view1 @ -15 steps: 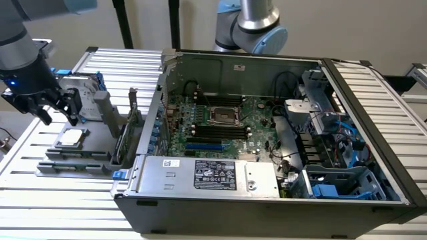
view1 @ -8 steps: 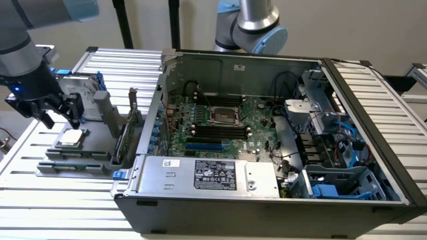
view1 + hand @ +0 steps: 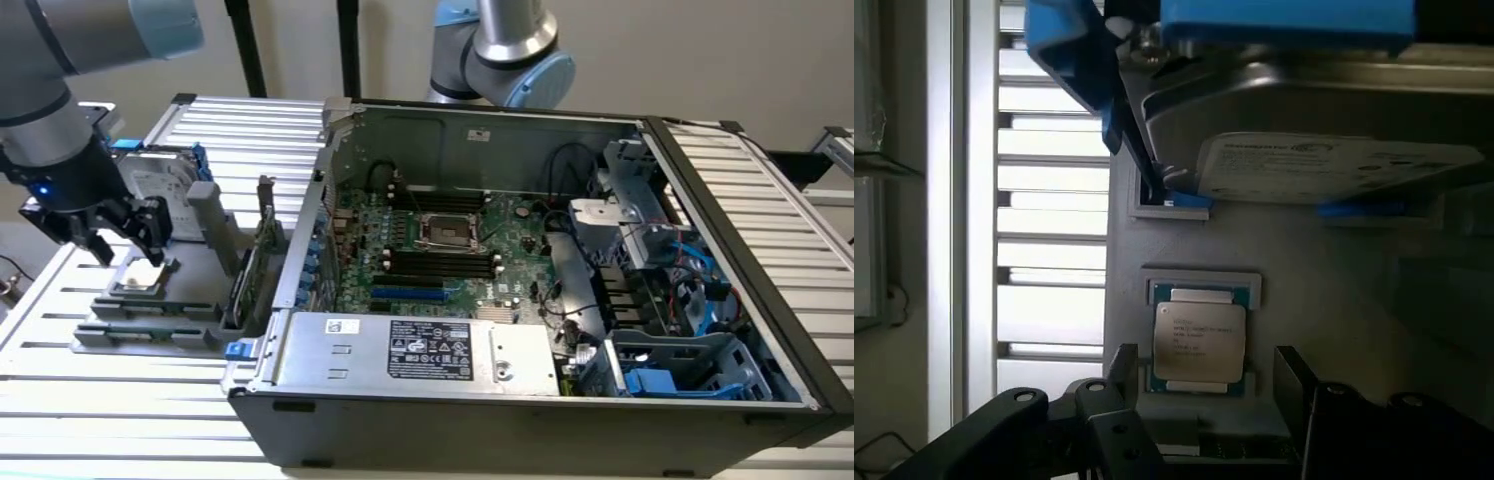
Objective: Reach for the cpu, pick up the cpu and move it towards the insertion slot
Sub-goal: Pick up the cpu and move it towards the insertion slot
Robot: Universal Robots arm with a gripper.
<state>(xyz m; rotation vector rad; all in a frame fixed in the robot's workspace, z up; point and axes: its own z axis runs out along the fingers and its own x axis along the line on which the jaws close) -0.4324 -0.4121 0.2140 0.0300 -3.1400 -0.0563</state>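
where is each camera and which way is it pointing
Exterior view: off the arm, raised, looking down on the open computer case and the grey holder at the exterior view's left; the arm and tool show.
Wrist view: on the wrist, looking past the open tool at the cpu.
Shared: tool, cpu, hard drive.

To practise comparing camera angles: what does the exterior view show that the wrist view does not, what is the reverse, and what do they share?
Exterior view: the open grey metal computer case, its green circuit board and the square metal-framed insertion slot. Wrist view: printed lettering on the small square silvery-grey cpu chip. Shared: that chip, the open black fingers flanking it, and the silver hard drive with blue rails.
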